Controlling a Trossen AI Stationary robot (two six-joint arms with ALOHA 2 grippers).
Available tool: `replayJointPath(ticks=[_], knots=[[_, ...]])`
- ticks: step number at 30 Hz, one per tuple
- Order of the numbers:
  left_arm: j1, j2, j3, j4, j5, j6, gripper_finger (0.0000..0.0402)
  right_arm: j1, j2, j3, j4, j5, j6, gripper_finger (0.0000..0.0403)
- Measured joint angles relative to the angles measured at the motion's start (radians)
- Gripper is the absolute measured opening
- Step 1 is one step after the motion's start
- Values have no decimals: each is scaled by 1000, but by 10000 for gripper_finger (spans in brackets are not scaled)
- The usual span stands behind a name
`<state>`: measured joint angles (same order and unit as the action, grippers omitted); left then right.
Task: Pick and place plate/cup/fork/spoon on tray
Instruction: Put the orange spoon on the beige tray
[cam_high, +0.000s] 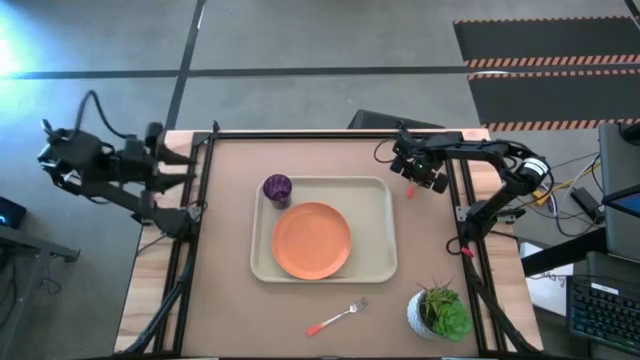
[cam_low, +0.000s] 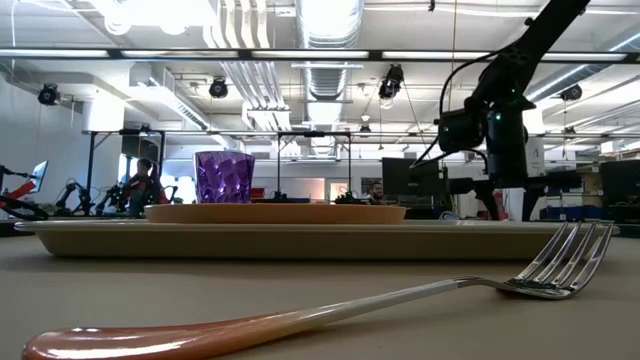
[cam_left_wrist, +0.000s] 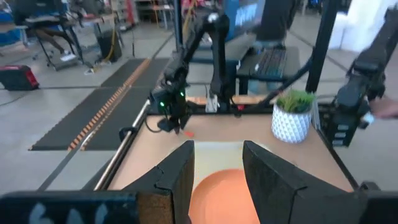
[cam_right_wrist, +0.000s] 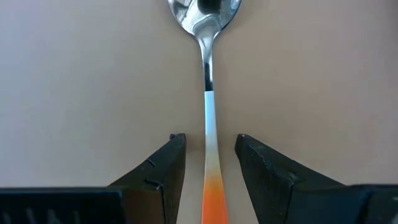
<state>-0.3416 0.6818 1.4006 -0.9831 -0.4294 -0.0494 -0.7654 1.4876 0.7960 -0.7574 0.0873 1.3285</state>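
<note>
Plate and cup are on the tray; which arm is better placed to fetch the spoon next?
Right. The right gripper hangs open directly over the spoon, its handle lying between the fingers. The left gripper waits at the table's far left edge.

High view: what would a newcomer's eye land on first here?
The orange plate in the middle of the cream tray, with the purple cup in the tray's far-left corner. Next, the right gripper open astride the spoon on the table right of the tray, and the fork lying near the front edge.
</note>
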Motion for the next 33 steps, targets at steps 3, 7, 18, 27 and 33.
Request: replayJointPath(ticks=[3, 7, 18, 27, 33], knots=[[0, -4, -4, 3, 0, 0, 120, 0, -1, -10, 11, 1, -2, 140], [0, -2, -14, -1, -24, 0, 120, 0, -1, -12, 13, 1, -13, 101], [0, 12, -20, 1, -25, 0, 120, 5, 0, -14, 5, 9, -93, 11], [0, 22, -20, 2, -25, 0, 120, 82, -69, 58, 19, 92, -102, 9], [0, 28, -20, 0, -25, 0, 120, 160, -140, 158, 1, 115, -108, 6]])
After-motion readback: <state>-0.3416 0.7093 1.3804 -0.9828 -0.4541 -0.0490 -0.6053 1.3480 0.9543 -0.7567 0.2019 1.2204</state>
